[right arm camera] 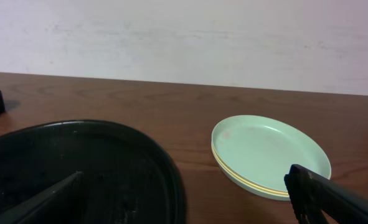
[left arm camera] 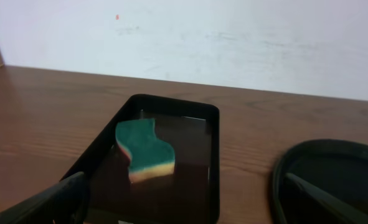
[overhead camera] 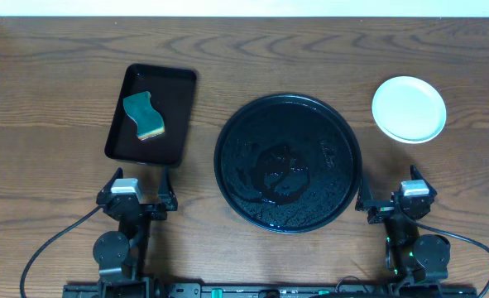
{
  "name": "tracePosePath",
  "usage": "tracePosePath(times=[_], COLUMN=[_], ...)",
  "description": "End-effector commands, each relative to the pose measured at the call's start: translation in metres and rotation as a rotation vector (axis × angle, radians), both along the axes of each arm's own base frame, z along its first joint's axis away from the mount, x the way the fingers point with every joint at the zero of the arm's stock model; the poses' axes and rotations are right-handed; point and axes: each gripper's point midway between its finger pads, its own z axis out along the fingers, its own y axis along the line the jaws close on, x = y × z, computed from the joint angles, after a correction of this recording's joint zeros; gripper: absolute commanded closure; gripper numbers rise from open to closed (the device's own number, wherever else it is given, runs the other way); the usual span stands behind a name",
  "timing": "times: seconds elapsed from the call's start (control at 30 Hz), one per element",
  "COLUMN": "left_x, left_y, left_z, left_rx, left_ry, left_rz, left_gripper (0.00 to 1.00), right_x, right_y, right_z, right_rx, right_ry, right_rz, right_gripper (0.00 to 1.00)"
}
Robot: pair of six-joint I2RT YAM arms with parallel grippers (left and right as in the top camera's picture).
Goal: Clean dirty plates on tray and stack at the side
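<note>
One round tray (overhead camera: pixel 244 141) is lying in the middle of the tabletop (overhead camera: pixel 62 83). One rectangular tray (overhead camera: pixel 174 108) is lying at the far left, and it is carrying one sponge (overhead camera: pixel 144 116). At the far right the plates (overhead camera: pixel 409 108) are sitting in one stack. Its edge is showing a mint one on top and a yellow one beneath; whether a third is lying under them is hard to tell. Two hands are standing at the near edge: the left hand (overhead camera: pixel 143 178) and the right hand (right arm camera: pixel 184 174).

tray (overhead camera: pixel 287 161): large, round, glossy black with a low rim; flat at table centre; surface looks wet.
plates (overhead camera: pixel 409 108): stacked flat, right of tray, apart from it.
top plate: pale mint, clean.
below: pale yellow edge; stack count unclear, possibly three.
</note>
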Motion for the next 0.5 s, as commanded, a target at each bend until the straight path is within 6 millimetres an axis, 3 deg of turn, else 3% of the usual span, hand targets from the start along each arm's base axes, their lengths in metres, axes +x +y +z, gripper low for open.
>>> tracePosePath(times=[0.0, 0.47], left_x=[-0.0009, -0.0009], left_y=[0.0073, 0.0032], left_z=[-0.0163, -0.0162], left_rx=[-0.050, 0.034], left_ry=[0.048, 0.047], left_rz=[0.050, 0.016], left_gripper=[0.03, 0.03], right_x=[0.0000, 0.0000], right_y=[-0.0032, -0.0032], right_z=[-0.0003, -0.0004], right_rx=[0.016, 0.016], right_ry=[0.001, 0.001], right_rz=[-0.017, -0.017], right_gripper=[0.01, 0.01])
